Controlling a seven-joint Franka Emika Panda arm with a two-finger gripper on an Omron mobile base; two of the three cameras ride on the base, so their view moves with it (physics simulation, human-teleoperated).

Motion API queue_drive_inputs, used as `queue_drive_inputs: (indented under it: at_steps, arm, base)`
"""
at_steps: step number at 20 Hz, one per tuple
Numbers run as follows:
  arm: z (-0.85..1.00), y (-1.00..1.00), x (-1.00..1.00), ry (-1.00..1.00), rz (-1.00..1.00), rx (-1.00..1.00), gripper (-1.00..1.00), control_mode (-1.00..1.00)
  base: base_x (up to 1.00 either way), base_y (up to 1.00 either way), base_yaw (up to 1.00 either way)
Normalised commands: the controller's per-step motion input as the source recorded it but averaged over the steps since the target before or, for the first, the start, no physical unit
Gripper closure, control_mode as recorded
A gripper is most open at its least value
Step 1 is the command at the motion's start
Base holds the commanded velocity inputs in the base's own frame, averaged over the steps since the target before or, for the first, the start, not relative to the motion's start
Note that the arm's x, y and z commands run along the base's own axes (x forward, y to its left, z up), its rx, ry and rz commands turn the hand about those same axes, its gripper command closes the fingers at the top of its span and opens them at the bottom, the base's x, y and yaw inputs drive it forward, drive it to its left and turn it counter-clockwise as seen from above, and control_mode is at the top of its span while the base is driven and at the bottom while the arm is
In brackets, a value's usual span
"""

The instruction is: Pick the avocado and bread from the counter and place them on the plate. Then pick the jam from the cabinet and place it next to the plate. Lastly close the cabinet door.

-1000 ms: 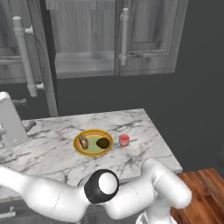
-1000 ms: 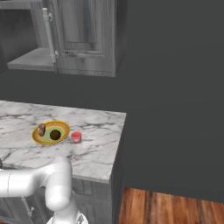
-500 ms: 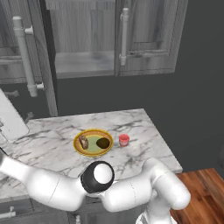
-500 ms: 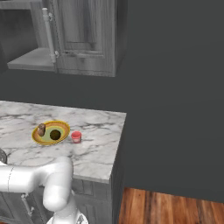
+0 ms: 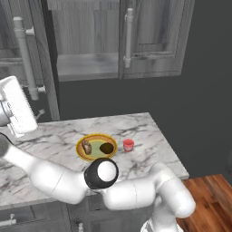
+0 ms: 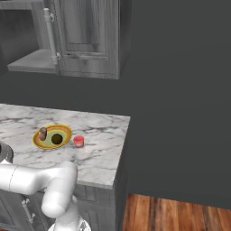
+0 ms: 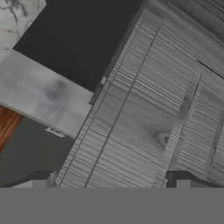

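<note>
Gripper point(image 7: 111, 180) spread wide in the hand view, dark fingertips point(image 7: 43, 180) far apart, nothing pinched between them. Right in front, a grey wood-grain panel of the cabinet point(image 7: 153, 109), seen at a slant; cannot tell whether touched or just short of it. From the left base view, white hand raised at the far left, above the counter's point(image 5: 149, 131) left part and beside the open cabinet door point(image 5: 41, 54) with its long silver handle point(image 5: 25, 59).

Further out, on the white marble, the plate point(image 5: 96, 135): yellow-orange rim, pale green centre. On it, side by side and close together, the bread point(image 5: 86, 147) toward the left and the avocado point(image 5: 107, 148) toward the right. Just beside the plate's right edge, apart from the rim and upright, the jam point(image 5: 128, 145). Same layout from the right base view: plate point(image 6: 67, 131), bread point(image 6: 43, 133), avocado point(image 6: 57, 139), jam point(image 6: 78, 141), all well back from the counter's right end.

Beyond and above, against the dark wall, the left compartment standing open, grey shelf point(image 5: 86, 65) exposed; right door point(image 5: 154, 41) flush and shut.
</note>
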Motion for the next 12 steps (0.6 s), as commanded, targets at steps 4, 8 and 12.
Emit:
queue_drive_inputs:
  at_steps: [4, 8, 12]
  arm:
    - [0.02, -0.84, -0.18, 0.05, -0.24, 0.05, -1.00, -1.00]
    - [0.21, -0.93, 0.00, 0.07, -0.24, 0.02, -1.00, -1.00]
    - [0.28, -1.00, -0.13, 0.04, -0.26, 0.04, -1.00, -1.00]
  base:
    - [0.00, 0.00, 0.00]
    - [0.00, 0.00, 0.00]
    - [0.00, 0.00, 0.00]
